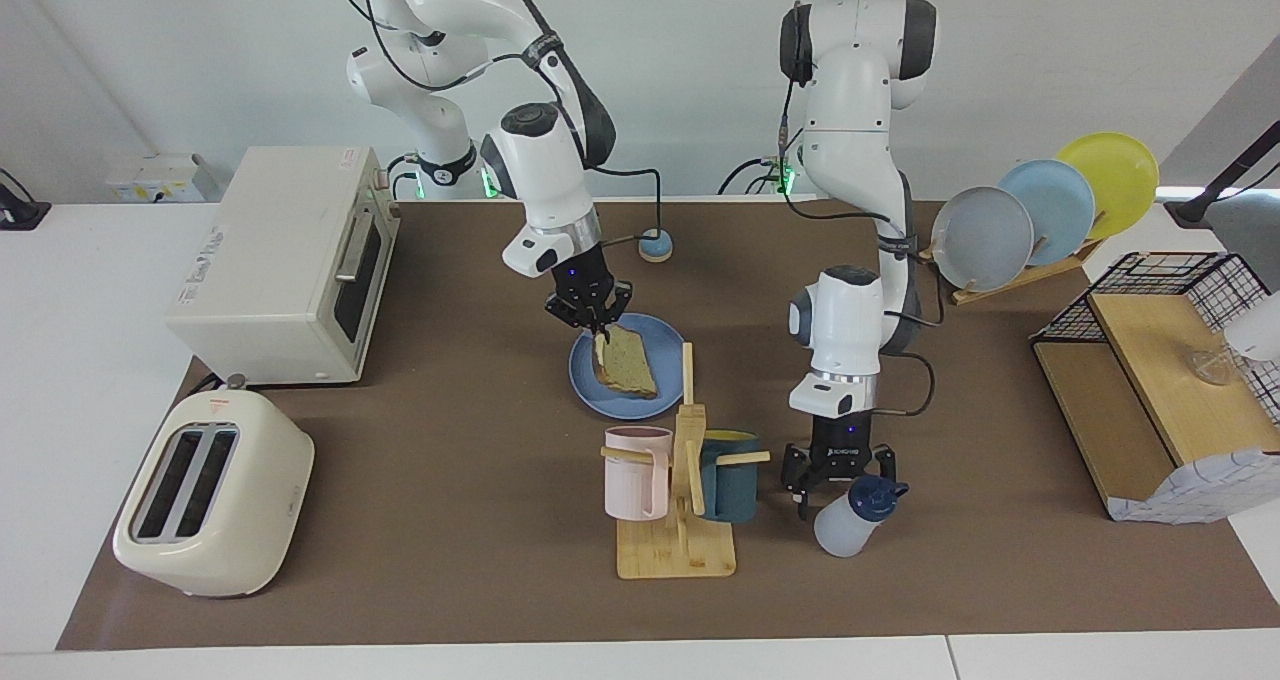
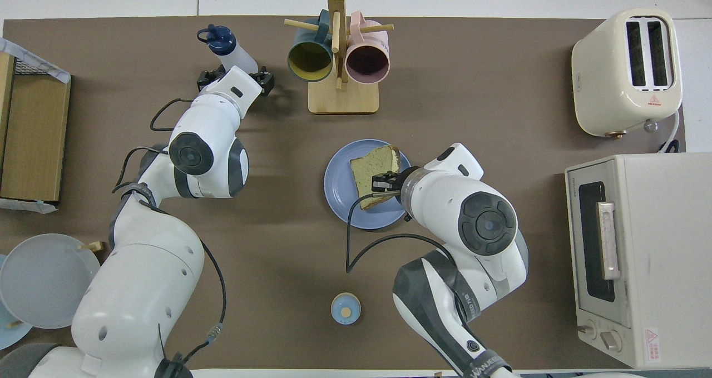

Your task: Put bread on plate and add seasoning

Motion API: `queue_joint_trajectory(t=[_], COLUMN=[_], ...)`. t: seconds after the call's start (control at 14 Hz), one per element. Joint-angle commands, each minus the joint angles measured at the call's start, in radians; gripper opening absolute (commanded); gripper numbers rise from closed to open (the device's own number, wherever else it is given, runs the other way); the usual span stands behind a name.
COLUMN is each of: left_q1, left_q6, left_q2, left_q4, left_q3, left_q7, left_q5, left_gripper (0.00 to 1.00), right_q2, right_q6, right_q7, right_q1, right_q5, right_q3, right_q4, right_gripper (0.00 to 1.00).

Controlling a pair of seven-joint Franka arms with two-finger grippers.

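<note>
My right tool (image 1: 598,322) is pinched shut on one edge of the bread (image 1: 626,359), low over the plate (image 1: 585,375). The slice is clearly tilted, its free end low at the plate and the gripped edge well above it, on the side toward the toaster oven (image 1: 285,265). I judge I hold it this way so it lays down flat instead of dropping; release not yet made. The plate sits mid-tabletop, roughly halfway between the edge at my bases and the opposite edge, with the bread inside its rim on the overhead view.

Mug stand (image 1: 680,480) is next along, closer to the edge away from me than the plate is, pink and teal mugs hung on its pegs. It stands off the straight line between plate and seasoning, so I judge a carry from bottle to plate can pass beside it.

My left tool (image 1: 838,472) is spread wide, tips down close to the tabletop, right beside the seasoning (image 1: 855,518). The bottle stands upright near the tabletop edge away from me. Its body is just past my fingertips, not between them; I cannot tell whether a finger touches it. Judgement: the wide spread is set to take the bottle's body, grasp not yet made.

Step in hand: bread placement nearly complete; seasoning untouched.
</note>
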Motion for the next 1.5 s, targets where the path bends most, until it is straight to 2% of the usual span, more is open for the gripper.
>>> queue_joint_trajectory(t=[0.0,0.07,0.21,0.28,0.36,0.43,0.57,0.71,0.85,1.0,1.07,1.21,1.28,1.42], left_q1=[0.045,0.043,0.040,0.040,0.034,0.029,0.028,0.026,0.023,0.022,0.031,0.042,0.042,0.040], left_q6=[0.012,0.016,0.017,0.010,0.002,-0.007,-0.020,-0.032,-0.098,-0.308,-0.457,-0.636,-0.671,-0.749], left_q2=[0.044,0.044,0.028,0.009,0.008,0.004,-0.011,-0.068,-0.125,-0.243,-0.322,-0.453,-0.511,-0.637], left_q4=[0.071,0.070,0.064,0.056,0.055,0.044,0.021,-0.036,-0.054,-0.073,-0.079,-0.126,-0.166,-0.260], left_q3=[-0.011,-0.011,-0.011,-0.011,-0.011,-0.011,-0.012,-0.012,-0.012,-0.009,-0.009,-0.008,-0.008,-0.008], left_q7=[-0.013,-0.015,-0.015,-0.016,-0.016,-0.016,-0.015,-0.009,-0.006,0.037,0.166,0.453,0.523,0.646], left_q5=[0.017,0.013,0.008,0.008,0.008,0.007,0.005,0.005,0.005,0.011,0.013,0.011,0.011,0.013], left_gripper=[1.00,1.00,1.00,0.92,0.55,0.01,0.00,0.00,0.00,0.00,0.00,0.00,0.00,0.00], right_q2=[-0.032,-0.032,-0.029,-0.021,-0.013,-0.003,0.002,-0.004,-0.012,-0.016,-0.039,-0.048,-0.041,-0.012], right_q6=[0.014,0.014,0.014,0.014,0.002,-0.001,-0.012,-0.033,-0.070,-0.079,-0.089,-0.134,-0.243,-0.453], right_q7=[-0.003,-0.006,-0.023,-0.047,-0.082,-0.104,-0.115,-0.115,-0.138,-0.150,-0.145,-0.159,-0.161,-0.152], right_q1=[-0.008,-0.008,-0.015,-0.020,-0.031,-0.052,-0.075,-0.086,-0.077,-0.072,-0.054,-0.046,-0.046,-0.037], right_q5=[0.019,0.019,0.019,0.019,0.019,0.019,0.018,0.018,0.018,0.016,0.016,0.017,0.024,0.147], right_q3=[0.008,0.008,0.006,0.006,0.006,0.006,0.005,0.005,0.006,0.008,0.009,0.008,0.009,0.008], right_q4=[-0.037,-0.035,-0.023,-0.003,0.027,0.044,0.064,0.066,0.064,0.066,0.067,0.113,0.185,0.343], right_gripper=[0.40,0.99,1.00,1.00,1.00,1.00,1.00,1.00,1.00,1.00,1.00,1.00,1.00,1.00])
